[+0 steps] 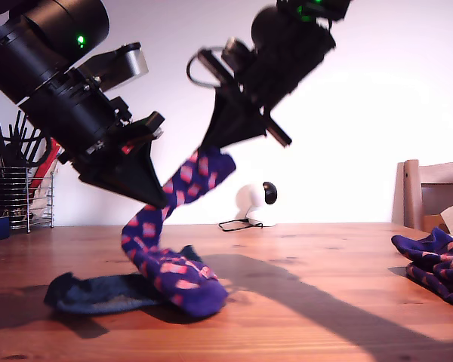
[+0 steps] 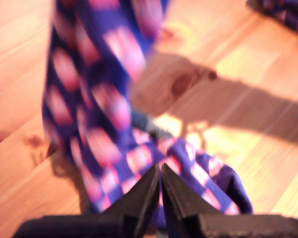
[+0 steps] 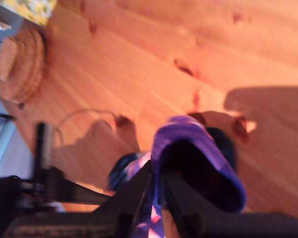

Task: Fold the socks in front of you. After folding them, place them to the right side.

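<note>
A checked sock (image 1: 174, 271) (image 2: 89, 124) (image 3: 198, 148), navy-purple with pink-red diamonds, hangs from my second gripper down to the table (image 1: 325, 302). Its lower end is heaped on the table, and its open cuff is lifted well above it. My first gripper (image 1: 160, 200) (image 2: 160, 171) is closed beside the sock partway along its length. Its jaws are pressed together with nothing between them, and the sock hangs past them to the table. My second gripper (image 1: 211, 147) (image 3: 156, 171) is higher above the table and grasps the cuff end. The second wrist view is blurred, but its jaws appear pressed tight on the cuff's rim, which gapes open beside them.

On the table, the heaped end lies over a plain dark grey-blue sock (image 1: 90, 292), which spreads flat from under it toward the exterior view's left. More checked socks (image 1: 434, 260) (image 2: 283, 12) lie bunched on the table at the exterior view's right, well apart from the held one. At the table's far edge sits a small white object (image 1: 249, 204) with a thin cable. A wire rack (image 1: 19, 192) of utensils stands on the table at the exterior view's left. A wooden chair (image 1: 430, 188) stands beyond the table at that view's right. A round woven mat (image 3: 20, 64) lies on the table near its edge.
</note>
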